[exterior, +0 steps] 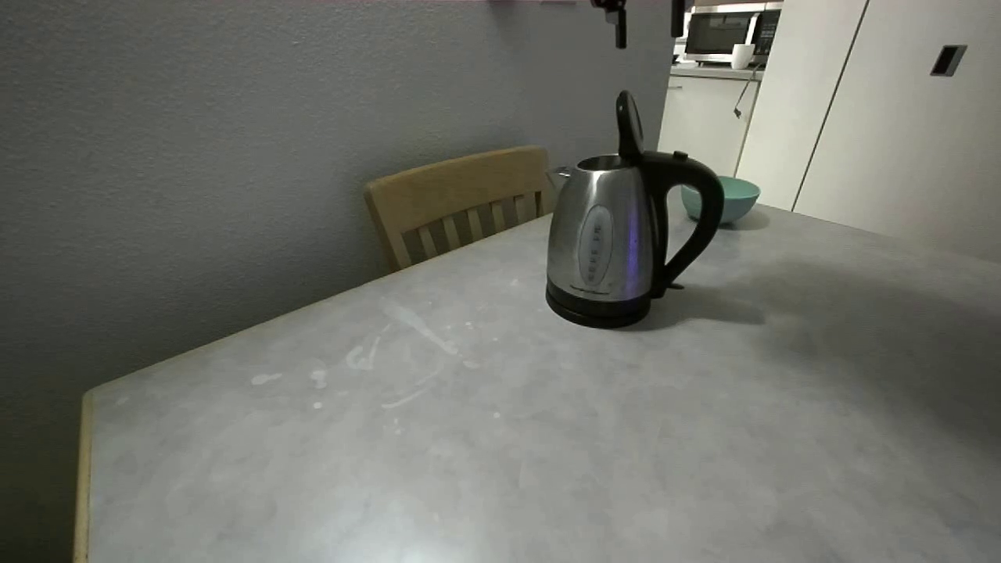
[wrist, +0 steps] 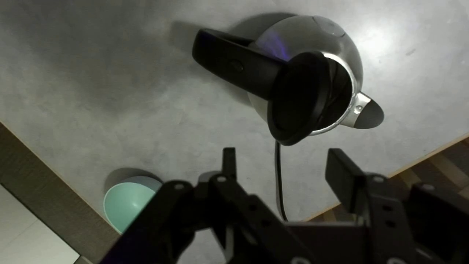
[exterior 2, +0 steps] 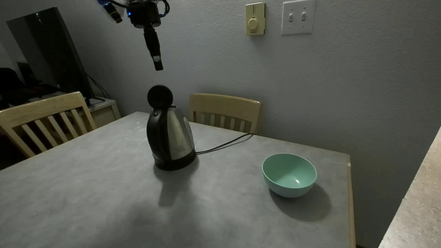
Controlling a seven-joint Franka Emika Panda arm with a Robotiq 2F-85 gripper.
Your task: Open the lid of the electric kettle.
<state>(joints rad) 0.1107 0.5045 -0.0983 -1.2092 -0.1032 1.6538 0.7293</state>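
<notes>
I note the lid (exterior 2: 160, 97) raised on the electric kettle (exterior 2: 179, 137), left of the bowl (exterior 2: 289, 192) on the surface (exterior 2: 103, 179) in an exterior view, my tool (wrist: 281, 159) parted and empty above; a low sideways pass, I judge, could knock the lid closed.

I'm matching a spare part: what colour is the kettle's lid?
The lid is black; it shows best in the wrist view.

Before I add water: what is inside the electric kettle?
In the wrist view, the open lid hides part of the mouth of the electric kettle; what shows within is mostly dark. The bottom cannot be seen, so I cannot tell whether there is water.
</notes>
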